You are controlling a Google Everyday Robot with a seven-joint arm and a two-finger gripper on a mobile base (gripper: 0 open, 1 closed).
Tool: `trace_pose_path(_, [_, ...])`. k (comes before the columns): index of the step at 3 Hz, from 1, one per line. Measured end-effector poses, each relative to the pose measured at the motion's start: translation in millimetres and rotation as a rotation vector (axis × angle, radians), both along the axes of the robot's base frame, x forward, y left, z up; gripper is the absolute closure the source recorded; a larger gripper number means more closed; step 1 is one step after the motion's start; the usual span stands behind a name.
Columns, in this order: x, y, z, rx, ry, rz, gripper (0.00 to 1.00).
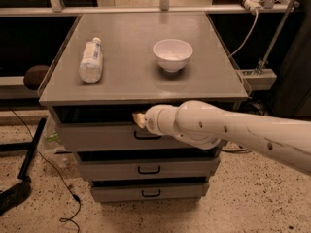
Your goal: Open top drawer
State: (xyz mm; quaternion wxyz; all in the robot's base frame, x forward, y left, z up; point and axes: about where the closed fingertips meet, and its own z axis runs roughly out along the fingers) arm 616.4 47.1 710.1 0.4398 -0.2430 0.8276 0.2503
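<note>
We see a grey cabinet (pixel 228 89) filling the middle of the frame, its flat top reaching from the upper centre down to about mid-height, on a speckled floor (pixel 252 203).

A white arm (pixel 243 130) comes in from the right edge, lower than the cabinet top, and runs leftward across the cabinet's front to the centre of the frame.

The top drawer (pixel 97 137) sits just under the cabinet top, from left of centre to right of centre. Its front is the widest and tallest of the three, and a dark gap shows between its upper edge and the top slab above it. The arm covers the right part of its front.

Below it, in the lower centre, are the middle drawer (pixel 112 170) and then the bottom drawer (pixel 116 193), both narrower and shallower, each with a small black handle.

On the cabinet top, a white bowl (pixel 172 54) stands upright at upper centre. A clear bottle (pixel 91 60) lies on its side at the upper left, well apart from the bowl.

The gripper (pixel 139 119) is the tan tip at the arm's left end, at the centre of the frame, against the upper edge of the top drawer's front. It is shut, but we cannot tell whether it holds anything.

Just below it the top drawer's black handle (pixel 145 137) shows, partly hidden by the arm.
</note>
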Motion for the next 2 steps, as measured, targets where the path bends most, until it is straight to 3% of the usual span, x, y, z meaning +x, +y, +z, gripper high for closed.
trace_pose_path(2, [1.1,-4.4,-9.7,-0.007,0.021,-0.029,1.00])
